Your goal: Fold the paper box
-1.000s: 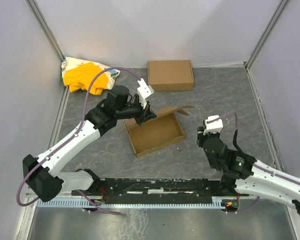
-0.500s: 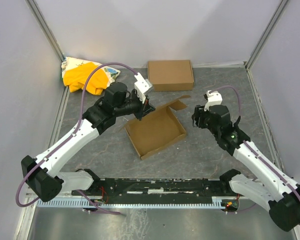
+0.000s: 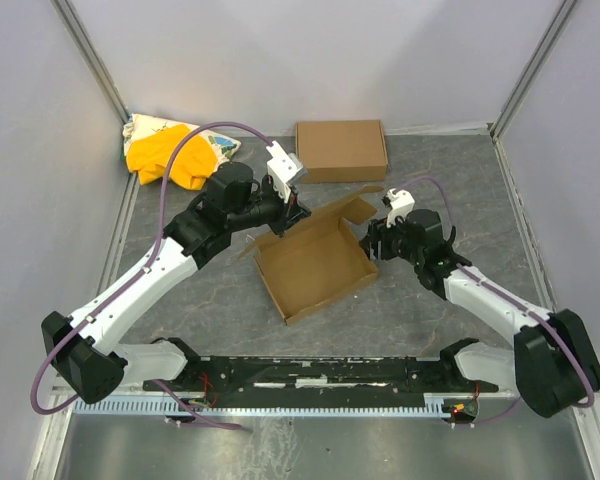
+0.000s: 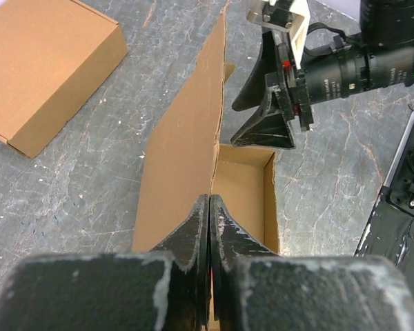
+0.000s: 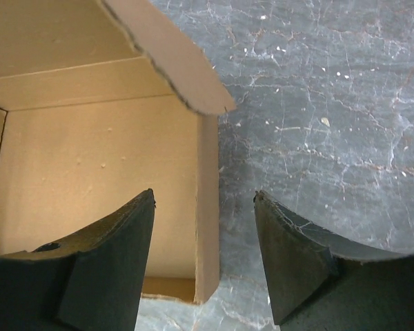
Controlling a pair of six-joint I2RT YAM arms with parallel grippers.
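Note:
The paper box point(image 3: 315, 262) lies mid-table as a shallow brown tray with its lid panel point(image 3: 332, 212) raised at the back. My left gripper point(image 3: 288, 213) is shut on that panel's top edge; in the left wrist view the cardboard sheet point(image 4: 183, 138) runs straight into the pinched gripper point(image 4: 210, 201). My right gripper point(image 3: 373, 243) is open at the tray's right side. In the right wrist view its jaws point(image 5: 204, 195) straddle the right side wall point(image 5: 207, 227), one finger over the tray floor point(image 5: 90, 165), the other over the table. A loose flap point(image 5: 169, 62) hangs above.
A second closed brown carton point(image 3: 341, 150) sits at the back, also in the left wrist view point(image 4: 41, 62). A yellow cloth bundle point(image 3: 170, 152) lies in the back left corner. Enclosure walls ring the grey table; a black rail point(image 3: 300, 372) runs along the front.
My right arm has swung in from the front right to the tray's right wall, its jaws opening wider. The left gripper has carried the panel slightly back, and the tray shifted with it.

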